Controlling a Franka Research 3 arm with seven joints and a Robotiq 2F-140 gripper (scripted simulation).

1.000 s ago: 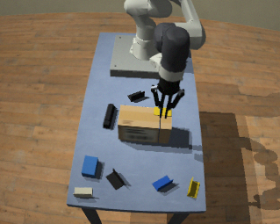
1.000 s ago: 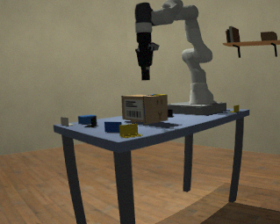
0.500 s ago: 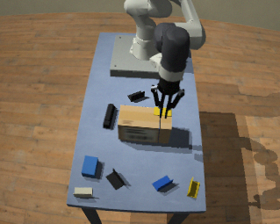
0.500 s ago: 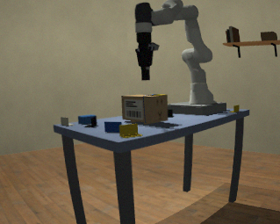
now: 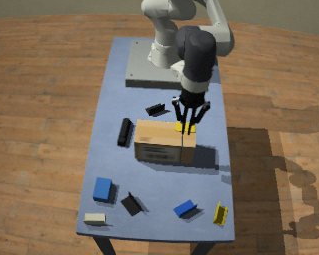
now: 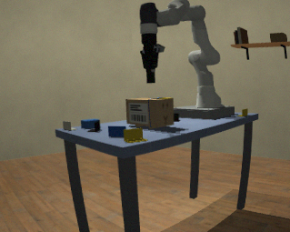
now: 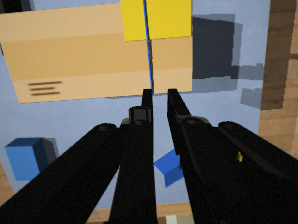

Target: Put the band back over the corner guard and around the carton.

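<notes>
We find the carton (image 5: 164, 141) standing at the centre of the top view, flat on the tabletop (image 5: 154, 78) and, as far as the exterior view shows, level. The yellow corner guard (image 7: 157, 19) sits on the carton's upper edge at the top centre of the wrist view, and the thin blue band (image 7: 149, 55) runs straight across it and down the carton's face, apparently square to the edges. The claw (image 7: 159, 98) hangs well above the carton in the exterior view, its fingers drawn nearly together with nothing visible between them; we judge it empty, not clenched. In our judgement the work is essentially complete: band over guard, guard seated, carton level. We cannot confirm the band's run on the hidden faces. Spare guards and blocks lie apart along the lower part of the top view.
</notes>
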